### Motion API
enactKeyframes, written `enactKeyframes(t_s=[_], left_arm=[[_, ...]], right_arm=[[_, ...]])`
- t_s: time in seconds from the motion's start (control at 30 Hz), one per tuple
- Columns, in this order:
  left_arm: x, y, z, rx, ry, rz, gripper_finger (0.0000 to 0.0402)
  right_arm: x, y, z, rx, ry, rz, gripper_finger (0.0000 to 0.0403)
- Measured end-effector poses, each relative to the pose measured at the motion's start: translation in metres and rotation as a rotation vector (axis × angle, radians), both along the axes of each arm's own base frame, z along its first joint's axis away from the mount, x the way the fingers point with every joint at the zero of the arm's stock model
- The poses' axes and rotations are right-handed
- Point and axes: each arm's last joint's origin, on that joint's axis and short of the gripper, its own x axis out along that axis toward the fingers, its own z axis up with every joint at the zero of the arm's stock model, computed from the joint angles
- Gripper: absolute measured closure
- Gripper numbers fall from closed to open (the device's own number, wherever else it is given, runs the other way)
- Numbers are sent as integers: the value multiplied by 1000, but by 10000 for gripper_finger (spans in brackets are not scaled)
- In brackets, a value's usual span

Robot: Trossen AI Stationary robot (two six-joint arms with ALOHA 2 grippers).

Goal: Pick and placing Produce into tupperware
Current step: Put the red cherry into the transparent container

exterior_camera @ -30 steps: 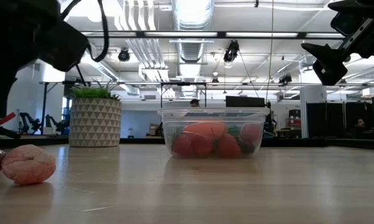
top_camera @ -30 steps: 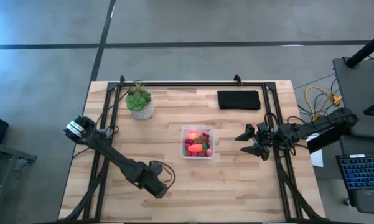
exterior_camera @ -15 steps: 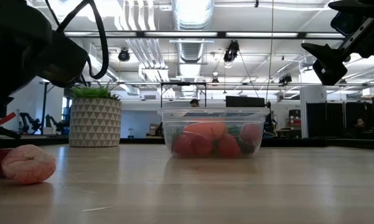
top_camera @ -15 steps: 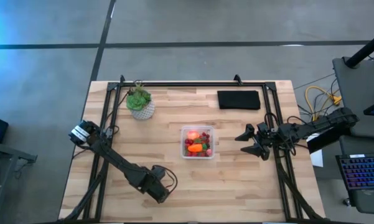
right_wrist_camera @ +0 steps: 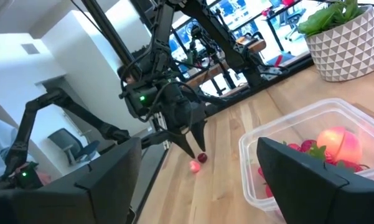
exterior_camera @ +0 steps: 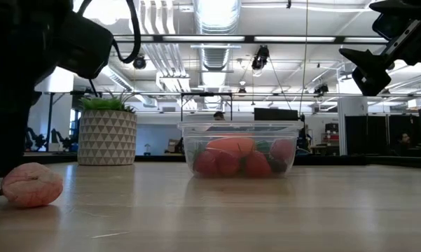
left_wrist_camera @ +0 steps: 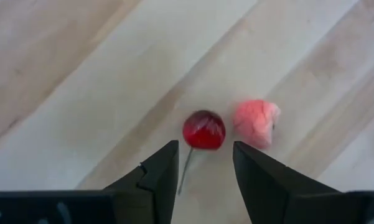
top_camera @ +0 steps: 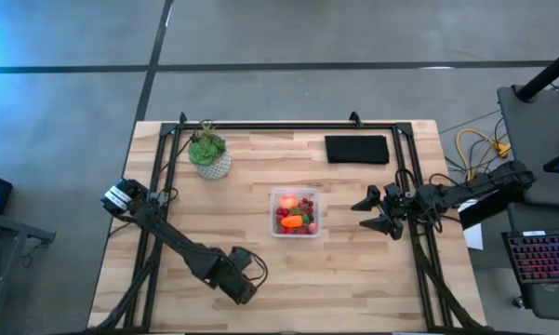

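The clear tupperware (top_camera: pixel 295 212) stands mid-table and holds an orange piece, several small red pieces and a pink-red round fruit (right_wrist_camera: pixel 336 140). A small dark red cherry-like piece with a thin stem (left_wrist_camera: pixel 204 129) and a pink crumpled piece (left_wrist_camera: pixel 256 123) lie side by side on the wood near the table's near edge. My left gripper (left_wrist_camera: pixel 204 152) is open and points down just above the red piece, one finger on either side of its stem. My right gripper (top_camera: pixel 372 212) is open and empty, raised to the right of the tupperware.
A green plant in a pale patterned pot (top_camera: pixel 209 154) stands at the far left. A black pad (top_camera: pixel 357 149) lies at the far right. Black frame rails (top_camera: pixel 288 126) run along the table's far, left and right sides. The pink piece (exterior_camera: pixel 32 185) lies by my left gripper (exterior_camera: pixel 3 150).
My left gripper has come down over the two loose pieces, shifting a little toward the table's right and near edges. In the low view the pink piece now hides the red piece, which showed beside the pink piece before. The pink piece lies where it was, but the red piece has moved.
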Motion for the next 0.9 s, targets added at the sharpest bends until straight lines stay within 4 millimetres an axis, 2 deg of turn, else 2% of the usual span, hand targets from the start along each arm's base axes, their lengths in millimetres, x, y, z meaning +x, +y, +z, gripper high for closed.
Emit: enactKeyframes(t_s=[0.47,0.9], left_arm=[[3,6,-2,53,-29,-3,265],[7,2,-11,23,-27,-24,265]], right_arm=[[0,0,0,0,0,0,96],[0,0,0,0,1,0,93]])
